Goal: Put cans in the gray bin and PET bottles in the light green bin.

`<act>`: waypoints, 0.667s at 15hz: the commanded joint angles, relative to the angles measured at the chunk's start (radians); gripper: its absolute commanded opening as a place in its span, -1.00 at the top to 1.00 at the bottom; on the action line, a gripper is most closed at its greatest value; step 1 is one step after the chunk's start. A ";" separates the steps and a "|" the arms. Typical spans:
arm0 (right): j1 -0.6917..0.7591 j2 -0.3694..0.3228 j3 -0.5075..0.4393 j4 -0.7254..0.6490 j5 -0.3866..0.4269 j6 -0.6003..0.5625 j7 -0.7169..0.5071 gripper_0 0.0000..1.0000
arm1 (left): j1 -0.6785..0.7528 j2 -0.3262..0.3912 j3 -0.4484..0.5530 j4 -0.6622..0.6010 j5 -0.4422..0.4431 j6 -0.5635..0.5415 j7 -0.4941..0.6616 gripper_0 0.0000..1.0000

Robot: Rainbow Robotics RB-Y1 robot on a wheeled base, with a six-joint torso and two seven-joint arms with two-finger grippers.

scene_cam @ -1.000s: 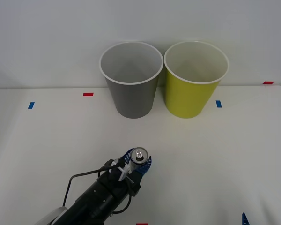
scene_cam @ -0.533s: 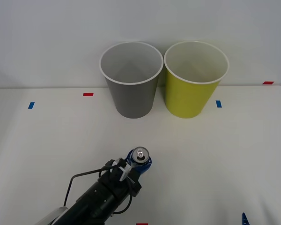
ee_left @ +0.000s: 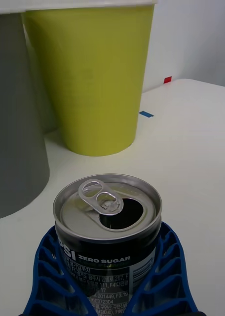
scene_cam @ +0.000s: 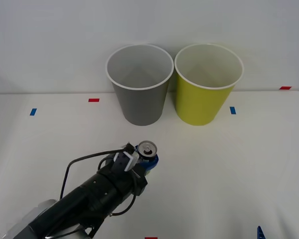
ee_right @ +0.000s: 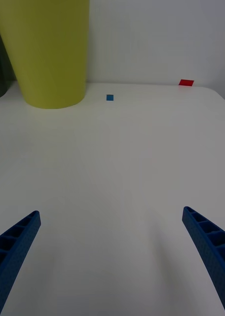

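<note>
Can (ee_left: 108,232) clenched upright in my left gripper (scene_cam: 145,158) jaws; right gripper (ee_right: 112,256) idles, jaws released. Next I carry it forward over the gray bin (scene_cam: 139,85).

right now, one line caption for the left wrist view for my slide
Left claw shut on the can, opened top up, before the gray bin and light green bin.

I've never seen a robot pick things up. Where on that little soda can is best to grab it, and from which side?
Around the round side wall, coming in level from the robot's side. The can stands upright, so its curved flanks suit two fingers; the left tool already grips it this way, leaving the opened top free. The right tool waits open.
</note>
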 commanded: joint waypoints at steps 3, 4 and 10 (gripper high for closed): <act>0.000 0.000 0.000 0.000 0.000 0.000 0.000 -1.00 | 0.002 0.008 0.158 -0.257 0.017 0.343 0.001 1.00; 0.000 0.000 0.000 0.000 0.000 0.000 0.000 -1.00 | 0.002 0.004 0.184 -0.305 0.022 0.409 0.001 1.00; 0.000 0.000 0.000 0.000 0.000 0.000 0.000 -1.00 | -0.066 -0.065 0.373 -0.544 0.051 0.788 0.005 1.00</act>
